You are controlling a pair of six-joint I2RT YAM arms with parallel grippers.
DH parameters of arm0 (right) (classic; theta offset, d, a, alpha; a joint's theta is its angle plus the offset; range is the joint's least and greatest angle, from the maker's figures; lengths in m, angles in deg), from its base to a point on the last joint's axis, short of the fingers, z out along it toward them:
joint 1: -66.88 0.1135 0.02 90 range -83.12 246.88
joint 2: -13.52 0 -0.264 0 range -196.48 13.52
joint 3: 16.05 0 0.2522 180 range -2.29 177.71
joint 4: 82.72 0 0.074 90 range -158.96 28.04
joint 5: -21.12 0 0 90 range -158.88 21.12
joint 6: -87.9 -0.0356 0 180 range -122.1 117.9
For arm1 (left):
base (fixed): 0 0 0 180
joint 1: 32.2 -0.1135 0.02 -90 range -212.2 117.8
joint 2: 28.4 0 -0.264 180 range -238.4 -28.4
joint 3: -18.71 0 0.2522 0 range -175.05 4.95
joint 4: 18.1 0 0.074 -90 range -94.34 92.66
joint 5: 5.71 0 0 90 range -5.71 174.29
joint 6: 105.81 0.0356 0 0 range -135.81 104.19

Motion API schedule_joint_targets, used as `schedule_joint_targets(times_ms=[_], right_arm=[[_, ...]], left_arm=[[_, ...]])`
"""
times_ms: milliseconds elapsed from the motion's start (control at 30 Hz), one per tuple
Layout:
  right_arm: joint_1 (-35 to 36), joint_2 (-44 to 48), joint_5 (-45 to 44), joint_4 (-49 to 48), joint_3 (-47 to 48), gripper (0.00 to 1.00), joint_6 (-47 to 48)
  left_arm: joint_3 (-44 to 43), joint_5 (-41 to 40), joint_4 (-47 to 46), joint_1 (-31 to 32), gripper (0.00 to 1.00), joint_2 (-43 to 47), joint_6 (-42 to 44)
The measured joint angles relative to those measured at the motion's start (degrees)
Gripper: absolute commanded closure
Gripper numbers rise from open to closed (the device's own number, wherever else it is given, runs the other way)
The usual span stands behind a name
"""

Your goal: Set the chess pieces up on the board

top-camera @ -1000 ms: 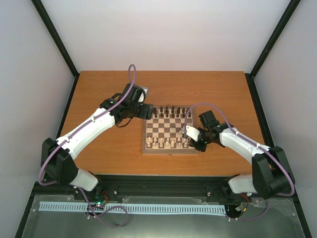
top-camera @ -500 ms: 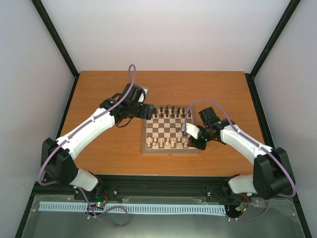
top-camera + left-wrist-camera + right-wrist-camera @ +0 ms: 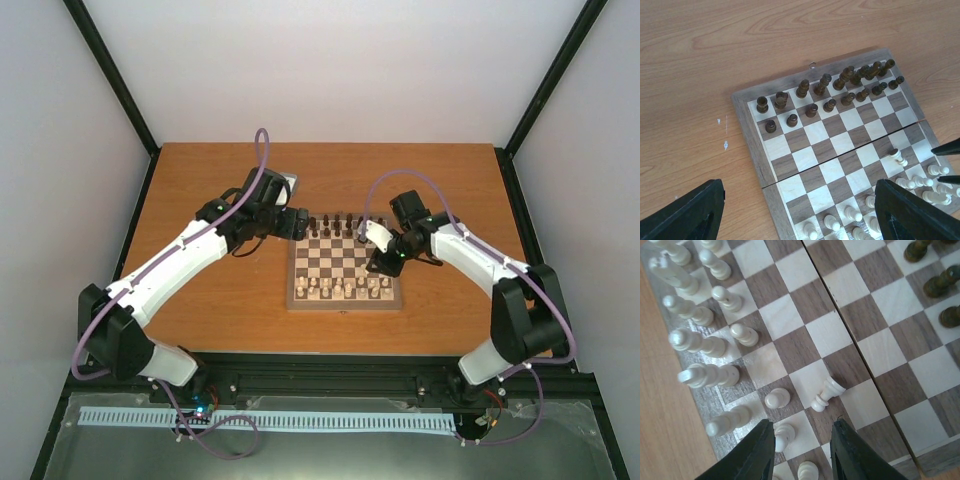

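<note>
Now, near edge: both arms reach out from their bases over the wooden table (image 3: pixel 200 295), the left one sweeping in from the left and the right one hooking in from the right.
Board: the board (image 3: pixel 345 304) sits mid-table, squared to the arms, and its brown border shows all round.
Light pieces: the light pieces (image 3: pixel 340 288) are packed into the two nearest rows, and most of them stand upright.
Right gripper: the right gripper (image 3: pixel 802 425) hangs over the board's right side just past those light rows. Its fingers are spread and nothing is between them.
Toppled light piece: look at this, the toppled light piece (image 3: pixel 826 394) lies on its side just ahead of the right gripper's parted fingers, not touching them. It is beyond the light pawns, on the near side of the seam.
Seam: the seam (image 3: pixel 850 340) is a fold line running across the middle of the board.
Dark pieces: the dark pieces (image 3: pixel 832 90) stand in the two far rows, taller ones at the back and pawns in front.
Left gripper: the left gripper (image 3: pixel 797 185) hovers high by the board's far left corner. Its fingers are splayed wide and carry nothing.
</note>
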Motion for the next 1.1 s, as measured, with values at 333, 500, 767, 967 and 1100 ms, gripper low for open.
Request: schedule_joint_targets(times_ms=[333, 500, 767, 967, 1100], right_arm=[[0.17, -6.73, -3.04, -0.22, 0.9, 0.67, -2.95], [0.42, -8.61, -4.07, -0.33, 1.95, 0.67, -3.89], [0.94, -10.97, -5.14, -0.81, 3.78, 0.67, -4.68], [1.53, -12.98, -5.64, -1.11, 4.15, 0.65, -5.31], [1.88, -13.46, -6.73, -1.42, 4.24, 0.65, -5.51]], left_arm=[[0.0, 0.02, 0.0, 0.0, 0.16, 0.31, 0.37], [0.02, 0.15, 0.0, 0.0, 0.16, 0.31, 0.39], [0.09, 0.17, 0.0, 0.0, 0.16, 0.31, 0.55], [0.09, 0.17, 0.0, 0.0, 0.16, 0.31, 0.81], [0.09, 0.17, 0.02, 0.0, 0.16, 0.31, 0.83]])
